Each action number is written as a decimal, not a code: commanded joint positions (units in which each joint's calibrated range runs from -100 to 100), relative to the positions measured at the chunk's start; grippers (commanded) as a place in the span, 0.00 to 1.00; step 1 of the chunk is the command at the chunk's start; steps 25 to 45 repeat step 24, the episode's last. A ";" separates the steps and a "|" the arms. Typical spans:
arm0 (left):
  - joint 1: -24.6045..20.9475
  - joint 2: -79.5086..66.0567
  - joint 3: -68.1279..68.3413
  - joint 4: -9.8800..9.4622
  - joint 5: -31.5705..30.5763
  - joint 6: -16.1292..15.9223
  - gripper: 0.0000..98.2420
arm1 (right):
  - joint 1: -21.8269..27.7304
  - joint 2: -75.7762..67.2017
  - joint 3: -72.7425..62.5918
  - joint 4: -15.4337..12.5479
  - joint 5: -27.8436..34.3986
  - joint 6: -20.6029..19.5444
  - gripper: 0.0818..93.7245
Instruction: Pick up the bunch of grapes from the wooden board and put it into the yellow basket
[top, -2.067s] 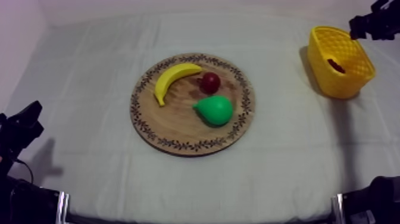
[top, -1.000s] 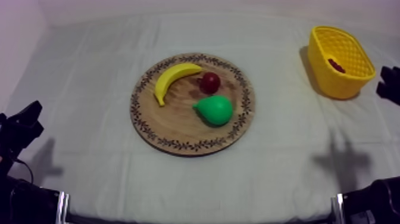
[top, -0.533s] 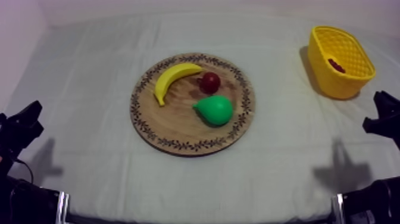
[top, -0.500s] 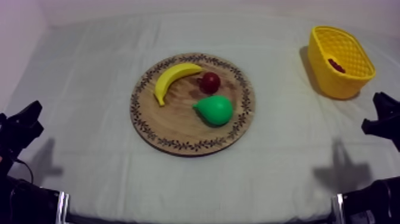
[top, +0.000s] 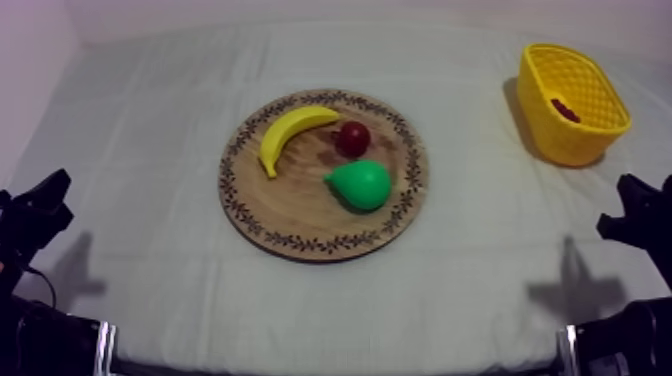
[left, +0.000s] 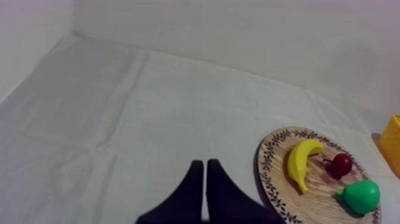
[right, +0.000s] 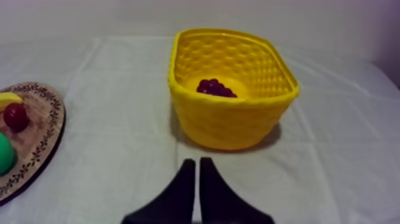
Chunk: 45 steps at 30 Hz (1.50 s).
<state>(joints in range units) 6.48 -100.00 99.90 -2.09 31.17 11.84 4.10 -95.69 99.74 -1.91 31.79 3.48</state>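
The dark purple bunch of toy grapes (right: 216, 88) lies on the floor of the yellow lattice-walled plastic basket (right: 226, 122), which stands on the grey-white cloth (top: 150, 120) at two o'clock from the round wooden board (top: 290, 215) with the patterned rim; the task looks done. On the board a yellow toy banana (top: 290, 135) sits at eleven o'clock, a small red fruit (top: 352, 137) at one o'clock and a green toy pear (top: 362, 185) at three o'clock. The right gripper (right: 195, 162) hangs at the basket's five o'clock, apart from it, its two black fingers pressed together on nothing; the left gripper (left: 205, 164) rests at the board's nine o'clock, fingers likewise together and empty. The bunch is probably light, hollow and knobbly, firm enough to pinch across its broad middle, though smooth berries may slip. No brand, label or writing can be read on anything
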 joint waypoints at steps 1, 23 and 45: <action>0.00 0.00 -0.02 -0.04 -0.05 0.01 0.00 | -0.11 -0.05 0.02 0.01 0.82 -0.27 0.00; 0.00 0.00 -0.02 -0.04 -0.05 0.01 0.00 | -0.20 -0.07 0.04 0.27 3.05 7.60 0.00; 0.00 0.00 -0.02 -0.04 -0.05 0.01 0.00 | -0.20 -0.07 0.04 0.27 3.05 7.64 0.00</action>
